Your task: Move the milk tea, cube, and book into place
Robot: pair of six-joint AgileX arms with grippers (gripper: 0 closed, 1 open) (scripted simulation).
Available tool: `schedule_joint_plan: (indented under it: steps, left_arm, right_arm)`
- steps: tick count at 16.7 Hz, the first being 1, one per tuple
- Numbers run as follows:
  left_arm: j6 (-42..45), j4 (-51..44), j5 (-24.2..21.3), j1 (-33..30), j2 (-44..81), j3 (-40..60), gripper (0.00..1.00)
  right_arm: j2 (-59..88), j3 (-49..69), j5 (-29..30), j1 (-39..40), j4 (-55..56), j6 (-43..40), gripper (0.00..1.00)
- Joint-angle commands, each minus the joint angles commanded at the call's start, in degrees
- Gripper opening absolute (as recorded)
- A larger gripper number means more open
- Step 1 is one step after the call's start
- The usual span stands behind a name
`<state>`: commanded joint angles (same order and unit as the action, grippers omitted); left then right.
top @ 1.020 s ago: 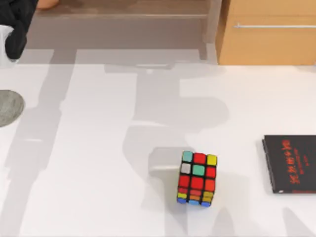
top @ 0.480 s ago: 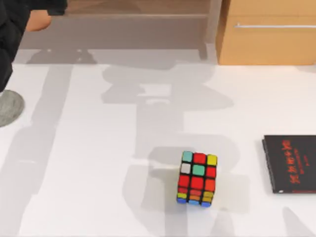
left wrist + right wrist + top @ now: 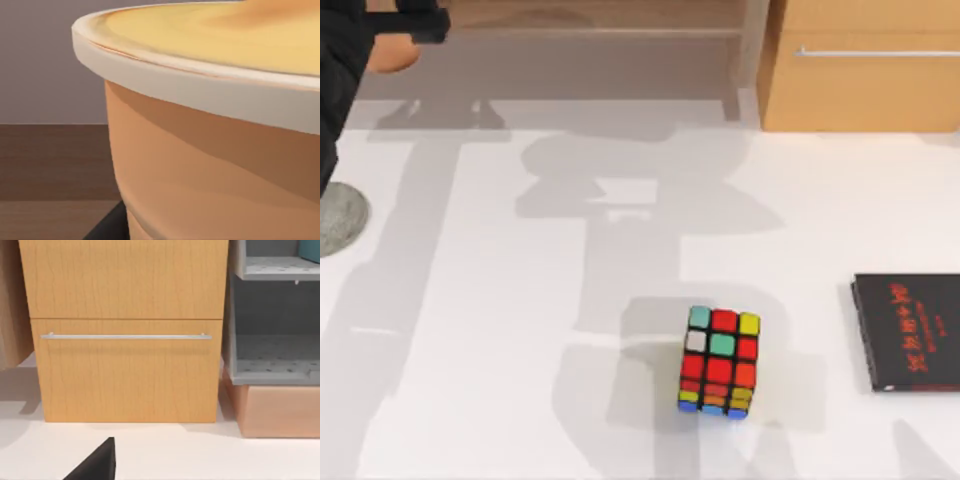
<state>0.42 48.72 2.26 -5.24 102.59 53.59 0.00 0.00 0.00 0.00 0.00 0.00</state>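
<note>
Open desk middle, obstacles at the edges

My way across the desk (image 3: 520,330) is free at centre-left; the cube (image 3: 720,361) stands right of centre, the black book (image 3: 910,331) lies at the right edge, the grey disc (image 3: 338,217) at the left, the wooden cabinet (image 3: 865,65) behind.

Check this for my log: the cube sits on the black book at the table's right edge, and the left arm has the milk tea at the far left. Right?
Not quite. In the top view the cube stands on the bare table, apart from the black book, which lies further right. The rest holds: the left arm is with the milk tea at the far left.
</note>
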Motion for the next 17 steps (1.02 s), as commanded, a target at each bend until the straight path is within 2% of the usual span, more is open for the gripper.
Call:
schedule_joint_plan:
  steps: [11, 17]
  left_arm:
    - [-0.01, 30.77, -18.60, 18.87, 10.02, -20.26, 0.00]
    - [0.08, 32.26, -19.69, 19.82, 10.28, -21.62, 0.00]
  right_arm:
    - [0.00, 0.00, 0.00, 0.00, 0.00, 0.00, 1.00]
    - [0.00, 0.00, 0.00, 0.00, 0.00, 0.00, 1.00]
